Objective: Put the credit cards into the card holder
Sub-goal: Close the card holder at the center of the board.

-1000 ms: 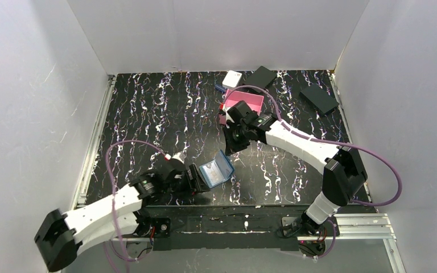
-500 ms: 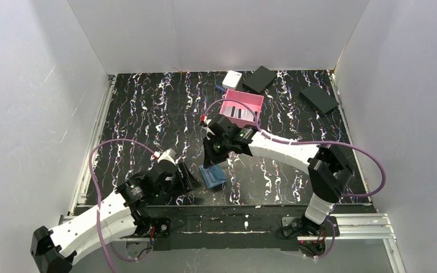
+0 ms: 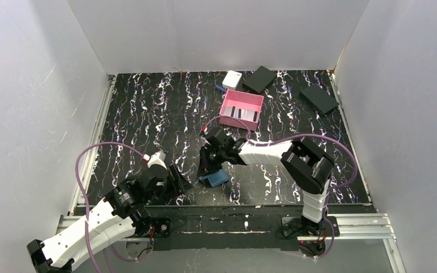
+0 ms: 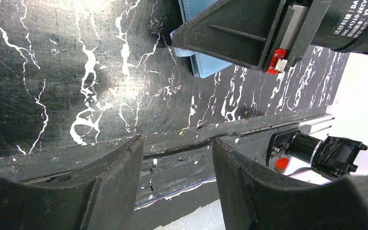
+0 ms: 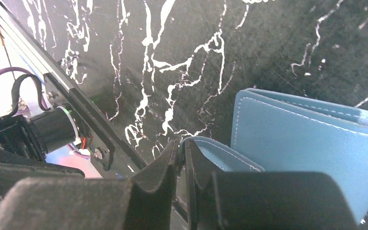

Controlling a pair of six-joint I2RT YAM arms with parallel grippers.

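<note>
Blue card holder (image 3: 218, 178) in right gripper (image 3: 206, 169), credit cards (image 3: 240, 111) in pink tray (image 3: 244, 94)

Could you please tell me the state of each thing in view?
Card holder: resting on the table, one edge pinched.
Right hand: shut on that edge.
Left hand: open, empty.
Pink tray: open-topped, holding credit cards.
White box: closed.

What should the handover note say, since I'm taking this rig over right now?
The left end effector is open and empty.
The right end effector is shut on a flap of the blue card holder, resting on the table.
The credit cards appear to sit in the pink tray.
Done: no card visibly slotted. Left: fetch cards, insert them.
</note>
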